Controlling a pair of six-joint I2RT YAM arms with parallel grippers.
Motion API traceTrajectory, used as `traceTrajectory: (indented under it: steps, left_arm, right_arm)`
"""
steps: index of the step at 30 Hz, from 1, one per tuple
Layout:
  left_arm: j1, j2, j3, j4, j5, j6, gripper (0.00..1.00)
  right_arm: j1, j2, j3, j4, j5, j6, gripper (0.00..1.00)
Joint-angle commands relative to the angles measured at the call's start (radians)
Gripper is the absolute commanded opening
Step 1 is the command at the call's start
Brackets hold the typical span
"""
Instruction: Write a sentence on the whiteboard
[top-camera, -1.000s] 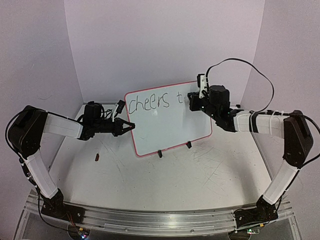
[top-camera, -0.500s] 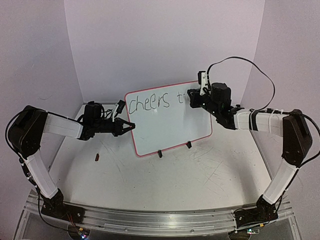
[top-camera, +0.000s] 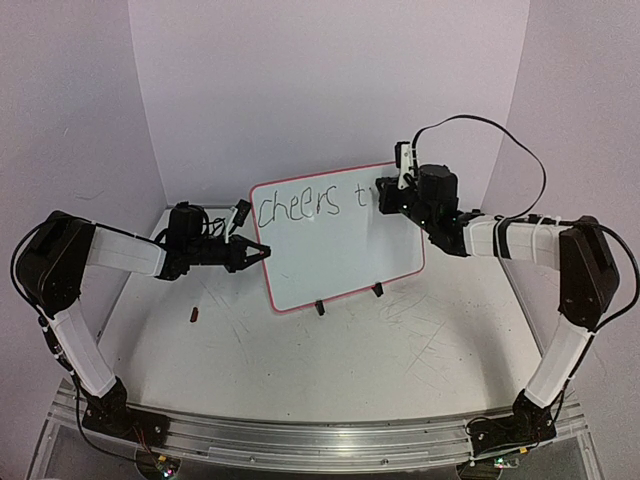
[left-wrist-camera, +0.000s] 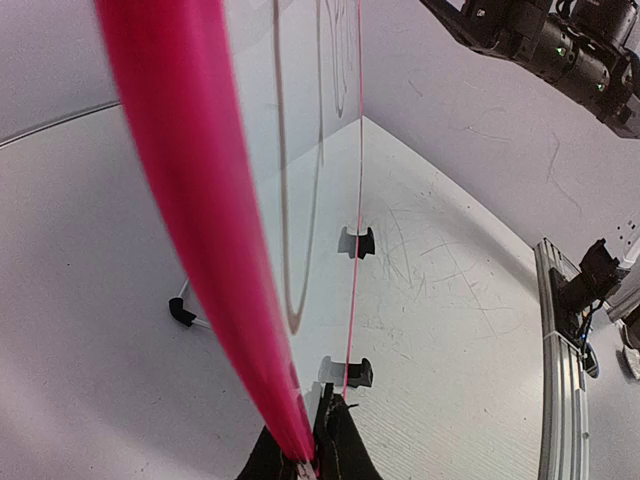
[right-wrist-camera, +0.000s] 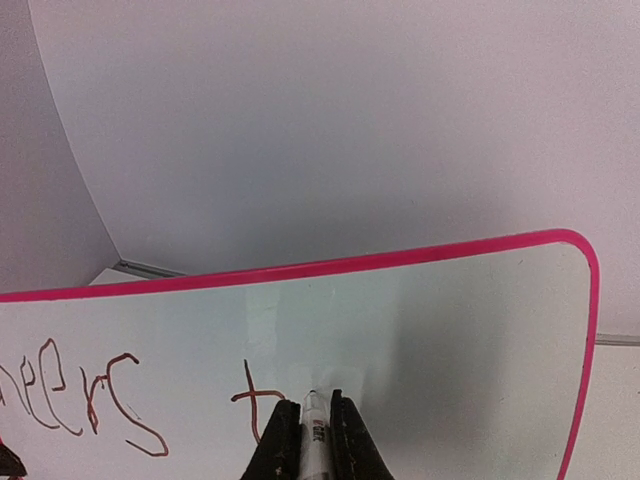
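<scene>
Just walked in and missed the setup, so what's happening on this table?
The left gripper has its jaws shut on the left rim of the whiteboard, steadying it upright. The right gripper holds a marker with its tip at the board, just right of the last letter. The sentence reads only "cheers t" at this point, so the writing is partway done.

Rim of the whiteboard (left-wrist-camera: 195, 200) a red blur — the sentence (right-wrist-camera: 100, 400) and marker (right-wrist-camera: 314, 445) partly past the frame edges.
</scene>
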Motion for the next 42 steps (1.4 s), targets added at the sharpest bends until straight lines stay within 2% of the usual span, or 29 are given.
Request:
traceTrajectory:
  steps: [1,24,42]
  left_arm:
    - [0.012,-0.010,0.034,-0.009,-0.134,0.098,0.00]
    - [0.013,-0.017,0.029,-0.011,-0.137,0.100,0.00]
    - [0.012,-0.017,0.030,-0.012,-0.128,0.101,0.00]
  right_arm:
    - [-0.005,0.023,0.058,0.005,0.005,-0.017,0.00]
    - [-0.005,-0.006,-0.031,-0.018,-0.005,0.013,0.00]
    - [-0.005,-0.034,-0.037,0.018,0.133,-0.006,0.00]
